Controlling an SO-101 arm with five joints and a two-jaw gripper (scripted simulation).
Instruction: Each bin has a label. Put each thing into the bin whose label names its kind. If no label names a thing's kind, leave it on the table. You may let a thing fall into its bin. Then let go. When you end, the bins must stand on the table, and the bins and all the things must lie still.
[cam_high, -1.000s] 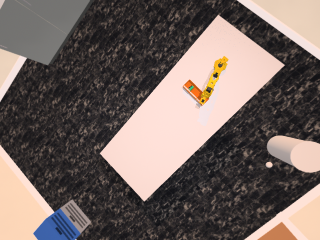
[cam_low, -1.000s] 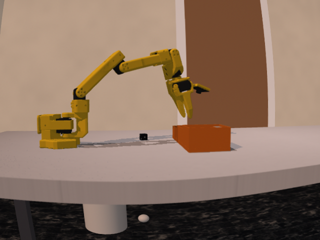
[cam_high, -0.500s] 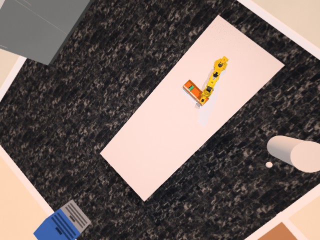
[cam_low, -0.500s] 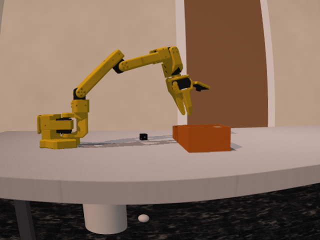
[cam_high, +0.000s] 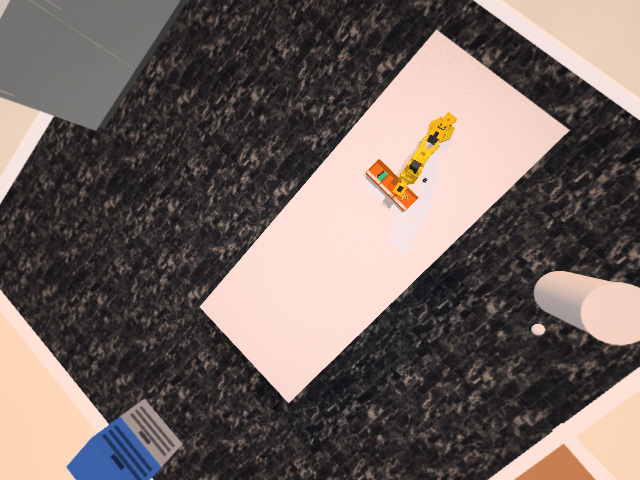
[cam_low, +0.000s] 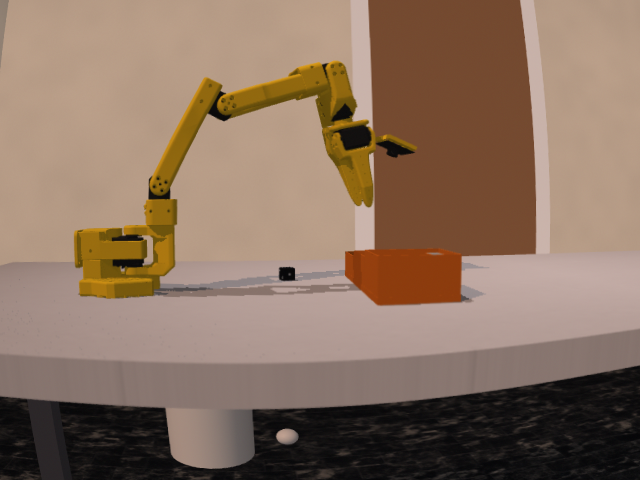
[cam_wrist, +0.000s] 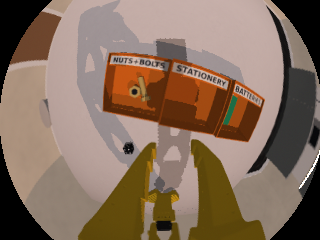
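Observation:
Three orange bins (cam_wrist: 180, 96) stand joined in a row, labelled NUTS+BOLTS, STATIONERY and BATTERIES; they also show in the side view (cam_low: 408, 274) and from above (cam_high: 390, 184). A brass bolt (cam_wrist: 143, 90) lies in the NUTS+BOLTS bin. A green thing (cam_wrist: 230, 114) lies in the BATTERIES bin and also shows from above (cam_high: 382, 176). A small black thing (cam_low: 286, 273) lies on the table between the arm's base and the bins. My gripper (cam_low: 364, 201) hangs well above the near end of the bins, pointing down. Its fingers stand a little apart with nothing between them.
The arm's yellow base (cam_low: 116, 263) stands on the table at the left. The small black thing also shows in the wrist view (cam_wrist: 128, 148), on the table beside the NUTS+BOLTS bin. The table's curved edge runs in front of the bins.

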